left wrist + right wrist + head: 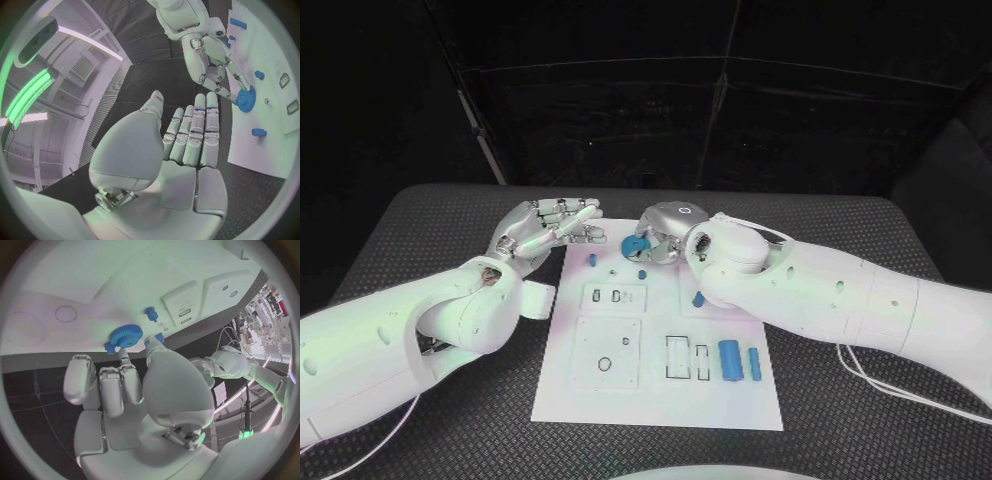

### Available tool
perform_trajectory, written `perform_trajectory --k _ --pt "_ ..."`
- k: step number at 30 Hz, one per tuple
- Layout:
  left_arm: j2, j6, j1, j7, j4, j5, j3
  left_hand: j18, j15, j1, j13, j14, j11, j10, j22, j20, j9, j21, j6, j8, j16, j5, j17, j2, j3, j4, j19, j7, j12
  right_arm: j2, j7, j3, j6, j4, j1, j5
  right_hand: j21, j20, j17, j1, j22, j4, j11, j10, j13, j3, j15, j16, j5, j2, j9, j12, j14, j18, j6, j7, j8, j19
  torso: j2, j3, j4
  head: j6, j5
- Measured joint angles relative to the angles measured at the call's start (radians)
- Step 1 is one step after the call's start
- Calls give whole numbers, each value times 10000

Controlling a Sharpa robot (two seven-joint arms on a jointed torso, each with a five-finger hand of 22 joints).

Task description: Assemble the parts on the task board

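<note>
Blue gear (635,244): pinched in right hand (669,233) fingertips, over far end of task board (661,400), likely heading for a peg.
Left hand (548,226): fingers straight, together, holding nothing; waits at board's far left corner.
Loose parts: blue bar (728,360) lies near board's right edge, unplaced.

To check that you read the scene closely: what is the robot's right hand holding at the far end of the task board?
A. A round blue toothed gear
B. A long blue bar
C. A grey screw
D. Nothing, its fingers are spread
A: the right hand pinches a round blue gear with teeth round its rim, at the far end of the task board.
</note>
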Motion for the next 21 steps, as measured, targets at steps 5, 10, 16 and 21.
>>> perform_trajectory --k 5,10,16,21 --pt "-20 3 0 -6 -15 0 0 0 0 0 0 0 0 0 0 0 -9 0 0 1 0 0 -1 0 0 0 0 0 0 -575 367 -8 -1032 324 -19 335 41 0 0 36 51 -82 0 0 0 -82 0 0 0 -36 -16 22 0 0 0 0 0 0 -6 11 -7 52 0" --pt "-62 5 0 -9 -33 0 0 0 0 0 0 0 0 0 1 0 -8 0 0 1 0 0 -1 0 0 0 0 0 0 -1459 1272 -1 -2141 863 -18 1146 41 35 0 267 68 -83 0 0 1 -82 3 0 -42 -267 -46 22 4 0 -129 55 -66 36 -17 12 -40 105 -51" --pt "-100 8 0 -14 -38 0 0 0 0 0 1 0 0 0 0 0 -8 0 0 1 0 0 -2 0 0 0 0 0 0 -2826 2400 -5 -2470 1358 -14 2588 41 35 -1 1002 40 -443 0 0 1 -83 36 0 -97 -370 -24 22 37 0 -28 43 -66 36 -29 27 -87 160 -172" --pt "-99 9 -1 -17 -39 0 0 -1 0 0 1 0 0 0 -7 0 -8 0 0 2 0 0 8 0 0 0 0 0 0 -3795 3172 -6 -2382 1492 -15 3562 41 35 -1 1391 -1 -765 0 0 1 -288 36 0 38 -624 -38 21 36 -1 -83 -11 -66 36 -41 47 -130 183 -244"
